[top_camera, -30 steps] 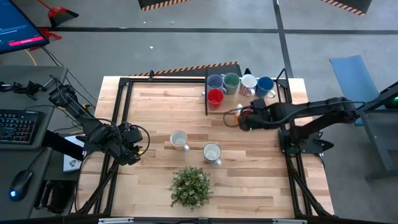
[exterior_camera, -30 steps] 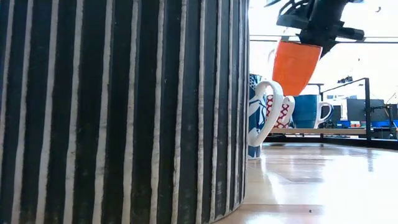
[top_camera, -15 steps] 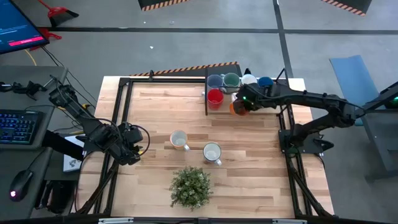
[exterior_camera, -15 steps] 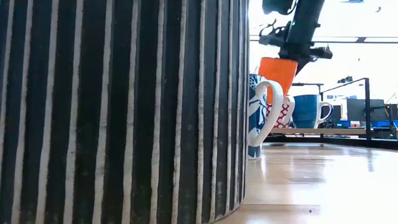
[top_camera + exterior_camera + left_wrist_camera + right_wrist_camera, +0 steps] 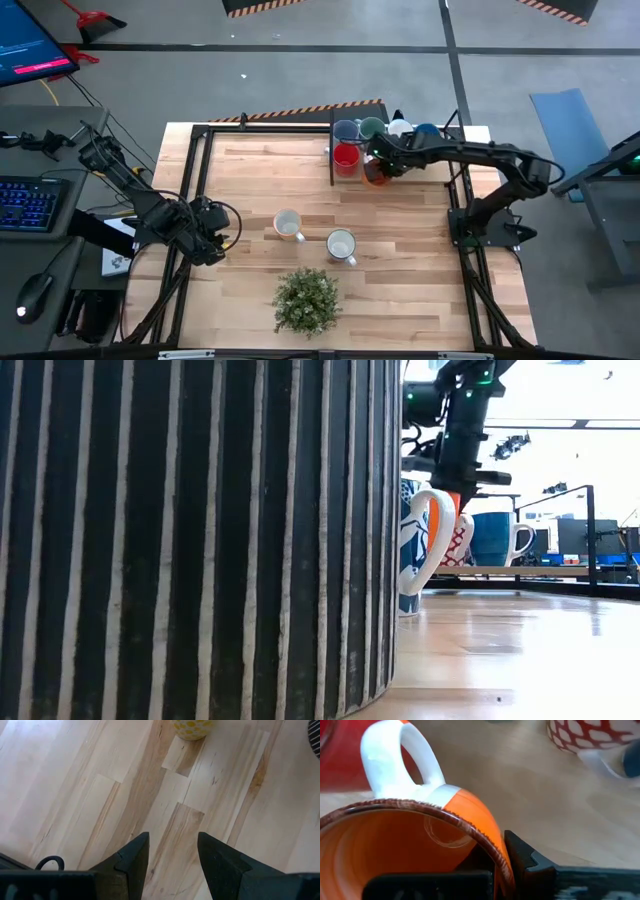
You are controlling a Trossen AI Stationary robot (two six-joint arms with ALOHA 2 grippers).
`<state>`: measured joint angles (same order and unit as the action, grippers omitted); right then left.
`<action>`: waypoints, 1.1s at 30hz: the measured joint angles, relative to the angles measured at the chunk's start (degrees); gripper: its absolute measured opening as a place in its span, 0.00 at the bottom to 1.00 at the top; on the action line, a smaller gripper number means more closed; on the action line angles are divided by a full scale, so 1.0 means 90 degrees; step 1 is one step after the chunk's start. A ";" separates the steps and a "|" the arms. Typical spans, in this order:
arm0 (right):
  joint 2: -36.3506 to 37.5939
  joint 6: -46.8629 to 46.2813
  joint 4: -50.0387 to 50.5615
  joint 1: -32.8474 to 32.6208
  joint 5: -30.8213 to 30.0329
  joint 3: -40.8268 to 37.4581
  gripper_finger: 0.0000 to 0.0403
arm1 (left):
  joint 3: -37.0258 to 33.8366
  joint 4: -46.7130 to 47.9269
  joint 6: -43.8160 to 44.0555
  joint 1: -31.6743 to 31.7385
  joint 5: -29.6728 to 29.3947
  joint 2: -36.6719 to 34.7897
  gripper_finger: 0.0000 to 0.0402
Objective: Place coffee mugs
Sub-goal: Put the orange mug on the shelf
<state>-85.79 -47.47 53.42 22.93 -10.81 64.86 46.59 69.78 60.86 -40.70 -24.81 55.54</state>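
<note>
My right tool [image 5: 378, 168] grips the orange mug [image 5: 420, 845] by its rim — one finger inside, one outside. It sits at the 1 o'clock part of the surface [image 5: 400, 260], just at 3 o'clock of the red mug [image 5: 346, 157], in front of the back row: lavender-blue mug [image 5: 346, 131], green mug [image 5: 372, 127], white mug with red pattern [image 5: 585, 732], blue mug [image 5: 426, 131]. From the low view the orange mug [image 5: 437, 520] looks near the surface, but another mug hides its base, so I cannot tell if it has touched down.

To do this step well:
- Lower straight down, slow; keep the mug upright.
- Handle [image 5: 402, 757] points toward the red mug — I'd keep a small gap there so the handle does not knock it.
- Watch the patterned mug on the far side too; the slot is tight.
- Part the fingers only once the base rests flat, then lift straight up so the inner finger clears the rim without tipping it.

Risk, as I judge it: letting go early drops the mug and bumps the row.

My left tool [image 5: 170, 852] waits at the 9 o'clock edge, fingers apart, holding nothing. Two more mugs — cream [image 5: 288, 224] and white [image 5: 341, 245] — stand mid-surface near the potted plant [image 5: 307, 300], not yet placed.
</note>
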 joint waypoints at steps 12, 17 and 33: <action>-0.0028 0.0275 -0.0270 0.0512 0.0126 0.0000 0.00 | 0.0000 0.0000 -0.0014 -0.0001 -0.0006 0.0001 0.39; -0.0027 0.0462 -0.0333 0.0623 0.0353 0.0000 0.00 | 0.0000 0.0001 -0.0189 -0.0001 -0.0020 0.0000 0.39; -0.0025 0.0731 -0.0468 0.0637 0.0297 0.0000 0.00 | 0.0000 0.0000 -0.0221 0.0001 -0.0061 0.0000 0.39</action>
<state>-86.02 -40.88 49.21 28.67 -8.14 64.86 46.59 69.78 58.87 -40.69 -25.36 55.54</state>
